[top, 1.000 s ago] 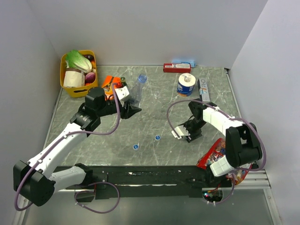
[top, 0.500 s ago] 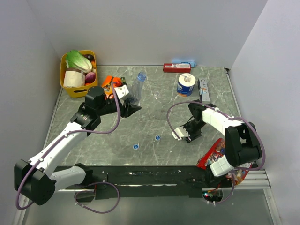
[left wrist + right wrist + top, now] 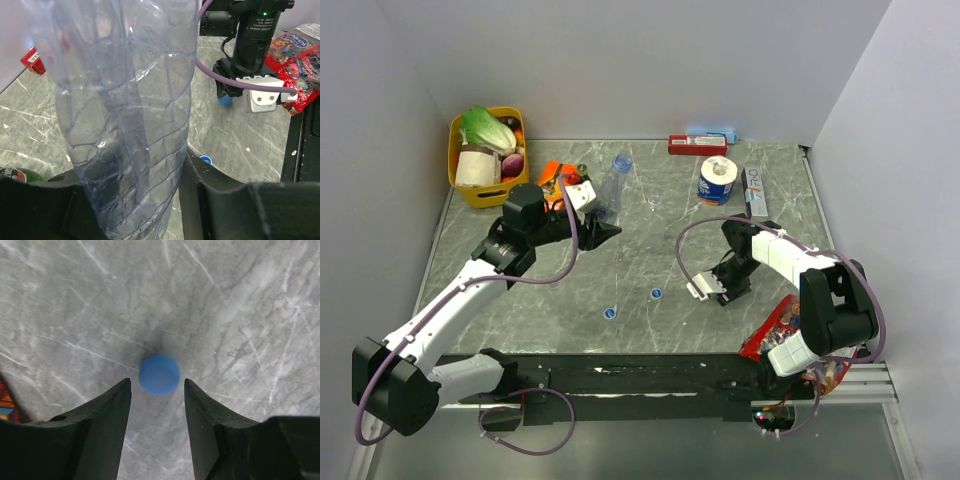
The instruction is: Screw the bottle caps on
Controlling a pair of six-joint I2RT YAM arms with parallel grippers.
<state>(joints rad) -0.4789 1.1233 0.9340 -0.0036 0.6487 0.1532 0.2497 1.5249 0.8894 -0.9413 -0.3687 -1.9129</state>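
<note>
1. Right now the L claw [image 3: 601, 226] is pinched tight on a clear bottle [image 3: 131, 110]. It grips low on the body, and the wrist cam shows crinkled plastic wedged btw both dark fingers.
2. From above, the bottle leans away from the claw toward the back wall, w/ blue at its far end. Can't tell if its base touches the table [image 3: 620, 268].
3. The R claw [image 3: 157, 382] points straight down at the marble top, jaws spread w/ a clear gap.
4. A blue cap [image 3: 159, 371] lies flat on the table, closed side up, btw the R fingertips and just ahead of them. Neither finger seems to touch it.
5. A second cap [image 3: 657, 294] and a third cap [image 3: 609, 313] sit on the table near front-centre. They lie apart from each other, left of the R claw and well apart from the bottle.
6. Other stuff:
   - yellow basket [image 3: 462, 182] at back-left
   - paper roll [image 3: 717, 180] at back-right
   - red snack bag [image 3: 778, 325] beside the R arm, near the front edge
</note>
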